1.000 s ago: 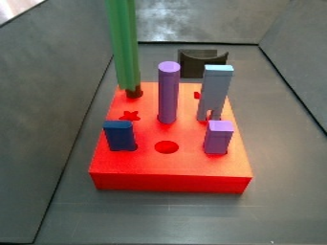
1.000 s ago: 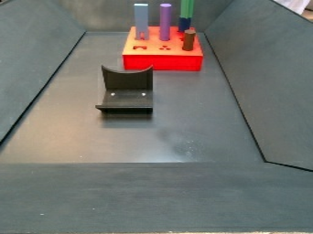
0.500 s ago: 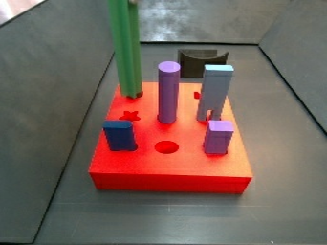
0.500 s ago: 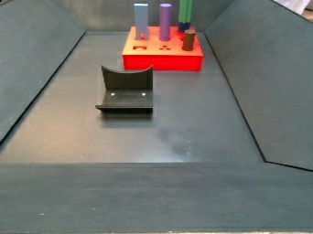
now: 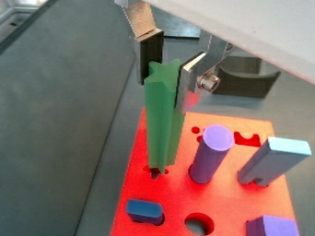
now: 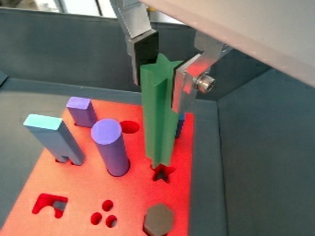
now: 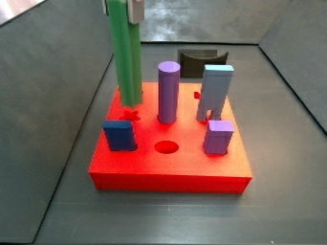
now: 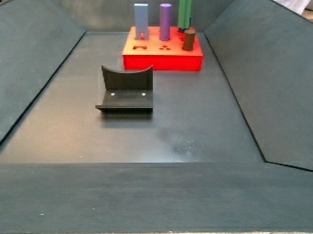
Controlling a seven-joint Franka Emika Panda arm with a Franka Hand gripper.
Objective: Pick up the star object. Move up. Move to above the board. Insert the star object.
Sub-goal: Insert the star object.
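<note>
Above the board (image 7: 173, 163), the hand (image 5: 168, 66) grips the upright star object (image 5: 163, 120).

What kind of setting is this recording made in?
Probably a lab test cell for robot peg insertion, not a home or a workshop. A bare grey walled enclosure holds only a red board of shaped holes and pegs and a fixture. The gripper holds a green star object above the board.

We see even, soft overhead light throughout; the board (image 7: 170, 153) glows saturated red, with a faint sheen on the grey floor (image 8: 159, 128). Wrist views blur near the tool (image 5: 167, 55).
</note>
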